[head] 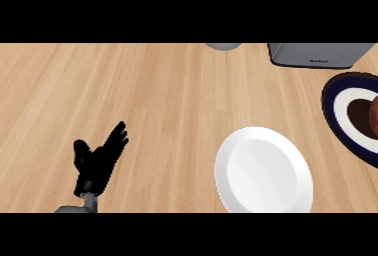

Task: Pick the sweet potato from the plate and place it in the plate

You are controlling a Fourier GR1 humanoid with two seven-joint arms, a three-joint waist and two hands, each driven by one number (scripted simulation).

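A sweet potato (374, 118) lies on a dark-rimmed plate (330, 106) at the frame's right edge, partly cut off. A bare white plate (262, 172) sits just beside it, lower centre-right. At lower left, the robot's left hand (97, 161) rests over the wooden counter (148, 90), fingers straight and spread, holding nothing.

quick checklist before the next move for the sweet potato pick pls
1. Sweet potato lies on the dark-rimmed plate: ok, though cut off by the view's right edge.
2. White plate free to receive it: ok, nothing shows on it.
3. Right hand in view for the pick: not ok, it does not show.
4. Left hand out of the way: ok, open at lower left.
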